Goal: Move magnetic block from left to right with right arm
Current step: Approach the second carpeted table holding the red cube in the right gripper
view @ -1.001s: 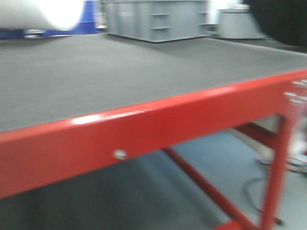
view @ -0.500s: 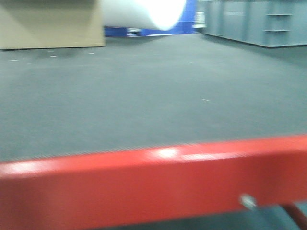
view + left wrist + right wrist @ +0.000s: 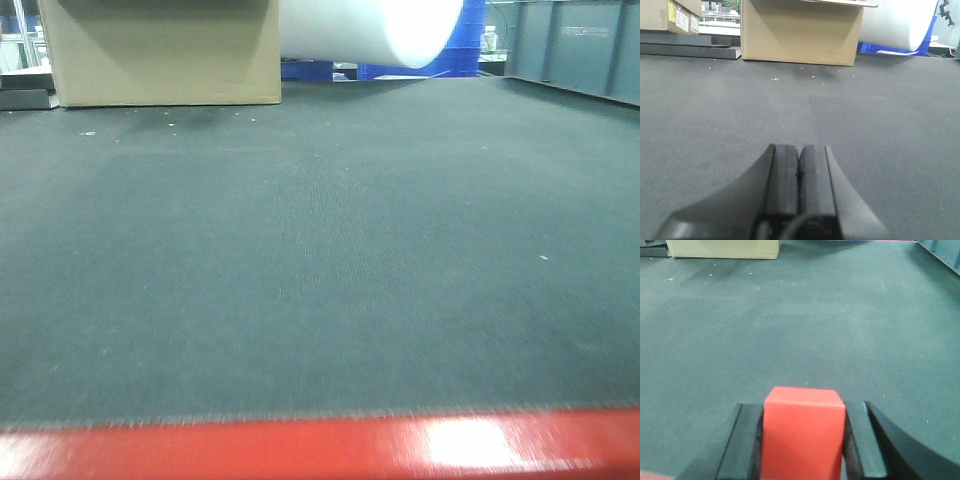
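The magnetic block (image 3: 804, 432), a plain red cube, sits clamped between the black pads of my right gripper (image 3: 804, 412) low in the right wrist view, above the dark mat (image 3: 805, 320). Both pads press its side faces. My left gripper (image 3: 799, 152) is shut with its pads (image 3: 785, 172) pressed together and nothing between them, low over the mat (image 3: 790, 110). The front view shows the mat (image 3: 320, 250) and the table's red front edge (image 3: 250, 452); neither gripper nor the block appears there.
A cardboard box (image 3: 165, 50) stands at the far left of the table, also in the left wrist view (image 3: 800, 32). A white roll (image 3: 375, 28) lies behind it. Grey crates (image 3: 585, 45) stand at the far right. Dark flat panels (image 3: 687, 49) lie far left.
The front view has swung left across the table: the grey crates slid to the right edge, and the cardboard box and white roll shifted right. The red edge now lies level.
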